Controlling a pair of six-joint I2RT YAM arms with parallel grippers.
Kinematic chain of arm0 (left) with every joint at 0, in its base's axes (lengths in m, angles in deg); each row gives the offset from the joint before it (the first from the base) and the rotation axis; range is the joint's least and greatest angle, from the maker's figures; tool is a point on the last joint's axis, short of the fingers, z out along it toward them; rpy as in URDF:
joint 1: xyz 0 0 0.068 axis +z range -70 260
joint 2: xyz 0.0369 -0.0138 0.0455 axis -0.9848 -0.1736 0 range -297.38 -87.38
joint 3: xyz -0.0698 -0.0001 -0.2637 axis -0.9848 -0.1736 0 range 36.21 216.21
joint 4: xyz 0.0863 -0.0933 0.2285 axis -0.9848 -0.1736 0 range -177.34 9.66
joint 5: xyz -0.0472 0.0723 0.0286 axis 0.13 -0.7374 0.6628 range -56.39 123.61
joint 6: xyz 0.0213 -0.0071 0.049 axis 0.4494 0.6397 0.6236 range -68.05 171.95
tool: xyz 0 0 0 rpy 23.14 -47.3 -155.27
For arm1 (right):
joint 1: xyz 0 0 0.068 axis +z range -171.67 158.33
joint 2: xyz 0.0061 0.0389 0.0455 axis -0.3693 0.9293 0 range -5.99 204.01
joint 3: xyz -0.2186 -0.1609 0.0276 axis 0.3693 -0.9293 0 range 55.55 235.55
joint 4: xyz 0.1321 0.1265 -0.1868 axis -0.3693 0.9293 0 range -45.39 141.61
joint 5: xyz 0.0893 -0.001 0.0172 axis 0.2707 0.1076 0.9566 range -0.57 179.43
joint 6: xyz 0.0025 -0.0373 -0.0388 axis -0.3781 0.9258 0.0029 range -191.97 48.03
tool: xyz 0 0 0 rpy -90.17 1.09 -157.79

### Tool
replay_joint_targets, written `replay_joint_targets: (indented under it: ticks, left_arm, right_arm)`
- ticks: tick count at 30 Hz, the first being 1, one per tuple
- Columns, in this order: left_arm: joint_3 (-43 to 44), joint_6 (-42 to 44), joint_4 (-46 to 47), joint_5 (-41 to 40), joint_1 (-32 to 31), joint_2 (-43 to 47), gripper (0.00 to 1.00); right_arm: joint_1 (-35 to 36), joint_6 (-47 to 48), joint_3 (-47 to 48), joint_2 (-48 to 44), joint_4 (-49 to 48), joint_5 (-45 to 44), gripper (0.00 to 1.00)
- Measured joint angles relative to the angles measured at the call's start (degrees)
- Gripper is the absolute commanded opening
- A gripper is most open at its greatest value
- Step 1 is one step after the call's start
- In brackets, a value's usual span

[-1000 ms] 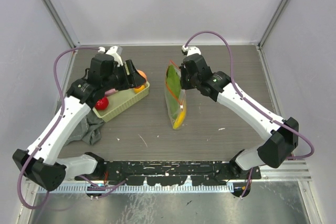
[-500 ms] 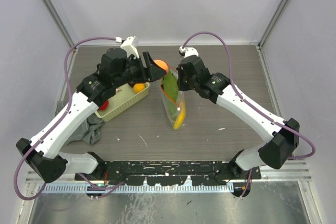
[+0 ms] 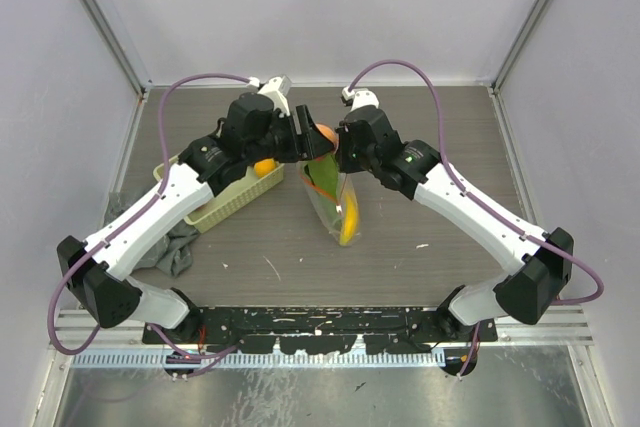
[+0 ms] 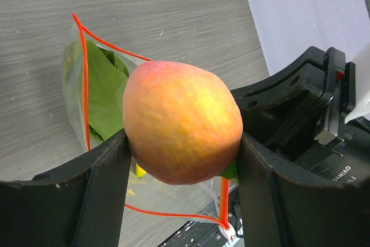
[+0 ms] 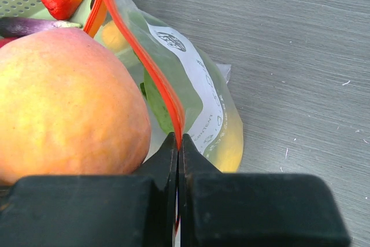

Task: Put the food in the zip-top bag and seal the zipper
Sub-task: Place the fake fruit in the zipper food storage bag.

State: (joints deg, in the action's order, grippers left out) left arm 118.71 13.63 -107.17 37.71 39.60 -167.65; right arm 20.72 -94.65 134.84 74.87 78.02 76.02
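1 orange-pink peach (image 4: 182, 121), matte skin, above open clear bag (image 5: 202, 85).

Red-orange zipper (image 5: 143, 56) inside tight pincer (image 5: 178, 142)

counter (image 5: 289, 39): grey wood look, matt, with fine lines of grain
zip-top bag (image 5: 214, 102): clear thin plastic, shiny and crinkly, with a white printed label
zipper (image 5: 144, 57): red-orange plastic strip, smooth
orange food (image 4: 182, 120): matt skin, a bit bumpy
leaf (image 4: 107, 91): green, smooth, with raised veins
basket (image 3: 222, 199): yellow-green plastic full of small holes
cloth (image 3: 170, 247): grey, soft, rumpled
left tool (image 4: 180, 138): black plastic, matt
right tool (image 5: 178, 146): black plastic, matt
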Motion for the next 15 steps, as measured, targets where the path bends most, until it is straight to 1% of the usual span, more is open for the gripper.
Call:
replay_joint_targets:
  ticks: [3,9,15]
  left_arm:
    - [0.0,-0.2,-1.1,-0.3,-0.2,0.0,0.59]
    - [0.0,-0.9,-5.2,-0.9,-1.0,0.0,0.64]
    - [-0.7,-1.5,-8.2,-1.3,-1.4,0.0,0.74]
  right_arm:
    - [0.0,0.0,0.0,-0.1,0.0,0.0,0.01]
    - [0.1,-0.1,0.0,-0.2,-0.7,0.0,0.01]
    - [0.3,-0.2,0.0,-0.2,-0.9,0.0,0.01]
